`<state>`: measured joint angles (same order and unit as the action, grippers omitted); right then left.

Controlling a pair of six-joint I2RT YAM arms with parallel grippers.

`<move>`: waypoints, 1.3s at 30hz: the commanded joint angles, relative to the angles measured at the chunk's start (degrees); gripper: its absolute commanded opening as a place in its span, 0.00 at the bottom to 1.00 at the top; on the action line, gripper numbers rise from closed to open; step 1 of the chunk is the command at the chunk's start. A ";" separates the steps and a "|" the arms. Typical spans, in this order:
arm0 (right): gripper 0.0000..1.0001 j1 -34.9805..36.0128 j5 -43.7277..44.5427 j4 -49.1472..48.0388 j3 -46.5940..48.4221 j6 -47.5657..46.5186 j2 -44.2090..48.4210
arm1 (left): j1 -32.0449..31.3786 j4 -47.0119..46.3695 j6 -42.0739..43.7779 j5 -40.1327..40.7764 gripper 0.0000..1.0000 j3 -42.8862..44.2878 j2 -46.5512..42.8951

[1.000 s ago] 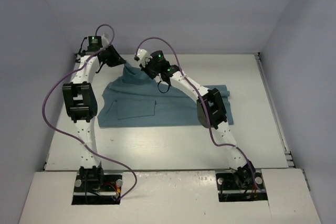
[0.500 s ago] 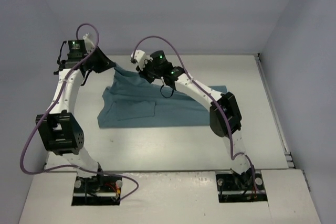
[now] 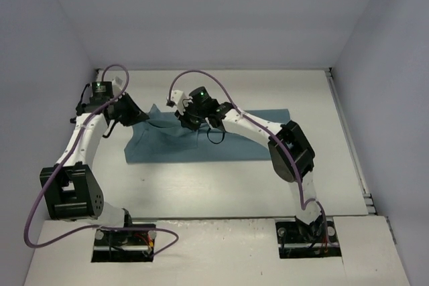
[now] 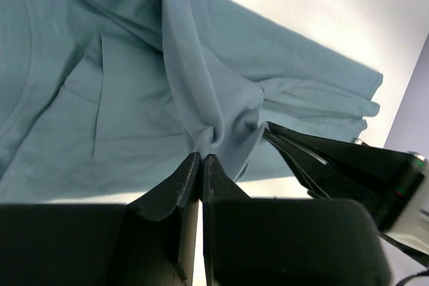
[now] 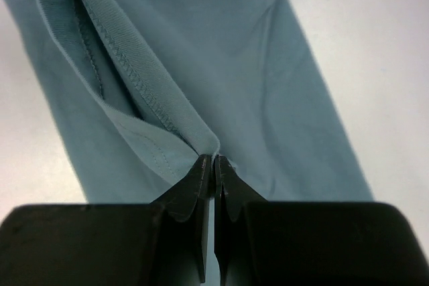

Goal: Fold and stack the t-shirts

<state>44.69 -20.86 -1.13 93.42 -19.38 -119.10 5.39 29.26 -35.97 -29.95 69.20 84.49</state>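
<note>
The teal t-shirt [image 3: 255, 135] lies across the middle of the white table, and its far left part is gathered up between the two grippers. My left gripper [image 3: 142, 117] is shut on a bunched fold of the t-shirt [image 4: 80, 98], with its tips [image 4: 201, 157] pinching the cloth. My right gripper [image 3: 182, 120] is shut on a stitched hem edge of the t-shirt [image 5: 268, 65], held at its tips [image 5: 214, 159]. The right gripper's black fingers [image 4: 322, 159] show close beside the left gripper in the left wrist view.
The white table [image 3: 221, 185] is walled in by pale panels at the back and on both sides. Purple cables [image 3: 201, 75] loop above both arms. The right arm's elbow [image 3: 291, 152] hangs over the shirt's right end.
Both grippers have come toward the near side, bringing the shirt's raised far left part with them. The cloth peak has risen and the shirt's outline is now narrower.
</note>
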 commanded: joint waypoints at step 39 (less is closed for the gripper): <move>0.03 -1.09 -6.14 -1.38 -6.96 8.41 7.58 | 1.64 -0.52 -6.08 1.76 0.00 -18.14 -11.17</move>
<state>46.60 -25.36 -1.09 82.39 -13.01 -114.41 6.50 31.33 -41.07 -29.55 45.11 70.96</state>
